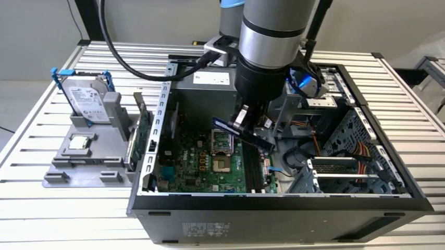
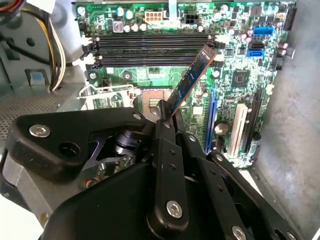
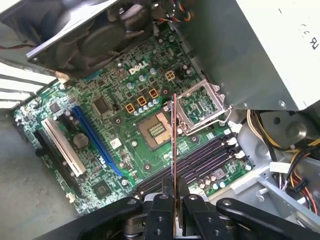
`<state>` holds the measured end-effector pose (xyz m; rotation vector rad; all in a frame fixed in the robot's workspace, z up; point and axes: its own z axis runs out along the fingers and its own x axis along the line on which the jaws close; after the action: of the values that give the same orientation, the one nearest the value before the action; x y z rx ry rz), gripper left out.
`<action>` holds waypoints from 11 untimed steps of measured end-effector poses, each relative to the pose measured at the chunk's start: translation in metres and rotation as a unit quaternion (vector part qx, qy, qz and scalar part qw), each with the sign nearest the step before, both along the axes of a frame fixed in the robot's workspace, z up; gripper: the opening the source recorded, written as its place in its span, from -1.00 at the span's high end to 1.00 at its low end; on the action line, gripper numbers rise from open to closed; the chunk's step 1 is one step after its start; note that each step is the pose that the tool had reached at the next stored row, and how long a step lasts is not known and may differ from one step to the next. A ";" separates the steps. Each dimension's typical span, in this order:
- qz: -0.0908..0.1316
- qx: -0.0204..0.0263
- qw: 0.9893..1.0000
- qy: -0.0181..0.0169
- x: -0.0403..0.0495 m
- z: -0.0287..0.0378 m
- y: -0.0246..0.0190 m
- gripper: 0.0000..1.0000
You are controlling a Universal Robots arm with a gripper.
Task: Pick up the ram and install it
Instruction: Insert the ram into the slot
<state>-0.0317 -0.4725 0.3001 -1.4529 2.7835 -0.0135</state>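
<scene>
While the arm reaches down into the open computer case [image 1: 278, 203], the exterior view shows the tool [image 1: 242, 122] clamped on the ram [image 1: 256, 139]. The ram hangs tilted above the motherboard [image 1: 201, 164], over the board's side toward the exterior view's right. The case stands on the slatted counter [image 1: 62, 208]. Toward the counter's edge at the exterior view's left, a grey holder [image 1: 76, 159] carries an upright hard drive [image 1: 90, 101]. A green card [image 1: 143, 138] stands on edge between the holder and the case wall.

Second wrist view: the tool's black fingers [image 2: 167, 150] are pinched together near the middle of the ram [image 2: 192, 80], with no gap visible beside the stick. The ram's visible end slants out toward the memory slots [image 2: 150, 47] and is not seated in any of them. The CPU socket [image 2: 150, 100] lies just past the fingertips.

First wrist view: the ram [image 3: 174, 135] appears edge-on as a thin line. It runs from between the closed fingers [image 3: 161, 215], across the memory slots [image 3: 200, 162], to beside the CPU socket [image 3: 156, 129]. It is held above the board, apart from the slots. A black fan [image 3: 85, 30] overhangs one corner of the motherboard.
</scene>
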 end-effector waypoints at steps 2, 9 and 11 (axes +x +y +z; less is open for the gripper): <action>-0.010 0.000 1.000 0.000 0.0000 0.0000 0.0000 1.00; -0.044 0.000 0.999 0.000 0.0000 0.0001 0.0000 1.00; -0.053 0.000 0.999 0.000 0.0000 0.0000 0.0000 1.00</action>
<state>-0.0317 -0.4725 0.3001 -1.3042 2.8569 -0.0141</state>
